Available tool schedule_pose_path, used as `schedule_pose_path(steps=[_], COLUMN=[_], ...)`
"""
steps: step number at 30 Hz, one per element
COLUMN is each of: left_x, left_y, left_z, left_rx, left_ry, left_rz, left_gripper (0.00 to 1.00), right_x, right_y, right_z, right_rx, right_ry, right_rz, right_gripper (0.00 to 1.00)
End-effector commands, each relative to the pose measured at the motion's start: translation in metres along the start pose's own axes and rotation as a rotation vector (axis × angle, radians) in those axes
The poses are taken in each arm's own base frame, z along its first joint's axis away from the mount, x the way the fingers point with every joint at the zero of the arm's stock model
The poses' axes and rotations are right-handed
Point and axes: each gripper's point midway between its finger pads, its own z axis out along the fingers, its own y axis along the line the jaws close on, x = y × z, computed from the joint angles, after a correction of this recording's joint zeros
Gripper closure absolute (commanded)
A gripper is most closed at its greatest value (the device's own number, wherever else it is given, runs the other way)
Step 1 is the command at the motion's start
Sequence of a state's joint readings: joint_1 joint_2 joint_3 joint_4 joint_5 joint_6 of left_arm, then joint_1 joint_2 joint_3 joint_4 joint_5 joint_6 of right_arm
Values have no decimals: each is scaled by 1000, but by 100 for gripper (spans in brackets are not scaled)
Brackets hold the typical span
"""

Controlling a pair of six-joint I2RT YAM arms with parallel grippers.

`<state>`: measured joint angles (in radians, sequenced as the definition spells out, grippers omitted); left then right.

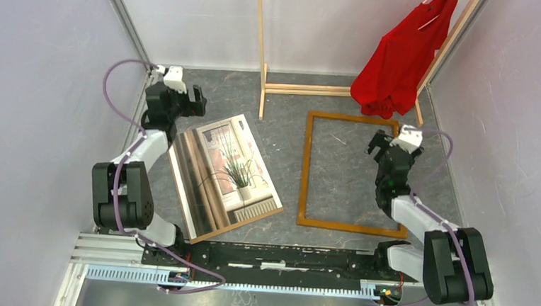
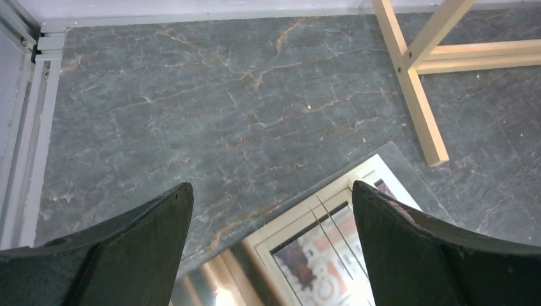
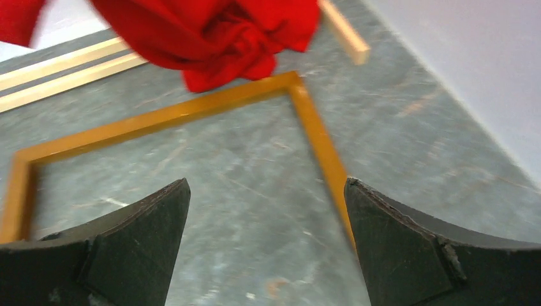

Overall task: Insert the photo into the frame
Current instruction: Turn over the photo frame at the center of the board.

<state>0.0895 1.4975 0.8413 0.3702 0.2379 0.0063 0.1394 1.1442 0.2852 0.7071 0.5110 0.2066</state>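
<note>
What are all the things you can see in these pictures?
photo: one, window and green plant, left on the table
brown panel: one, edge showing under the photo
frame: one, orange-brown, right of the photo, empty
clothes rack: one, pale wood, far side
shirt: one, red, hanging on the rack
table: one, grey marbled, underneath everything
left claw: one, black, open over the photo's far corner
right claw: one, black, open over the frame

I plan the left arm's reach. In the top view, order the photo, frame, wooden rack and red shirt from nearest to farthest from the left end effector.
1. The photo, just beside the left end effector.
2. The wooden rack, to its right.
3. The frame, farther right.
4. The red shirt, far right corner.
</note>
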Motion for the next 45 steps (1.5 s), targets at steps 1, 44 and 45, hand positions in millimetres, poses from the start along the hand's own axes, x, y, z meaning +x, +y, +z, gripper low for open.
schedule_pose_path(steps=[1, 44, 45], left_x=[49, 37, 38], left_y=[-2, -84, -88], left_z=[-7, -55, -56], left_rx=[49, 343, 351], left_ry=[386, 586, 593], left_rz=[-44, 48, 57], left_gripper=[0, 0, 0], right_x=[27, 149, 138], right_y=[75, 248, 254], right_z=[1, -109, -110], right_rx=[-300, -381, -395], right_ry=[330, 789, 775], right_rz=[47, -243, -220], right_gripper=[2, 88, 92])
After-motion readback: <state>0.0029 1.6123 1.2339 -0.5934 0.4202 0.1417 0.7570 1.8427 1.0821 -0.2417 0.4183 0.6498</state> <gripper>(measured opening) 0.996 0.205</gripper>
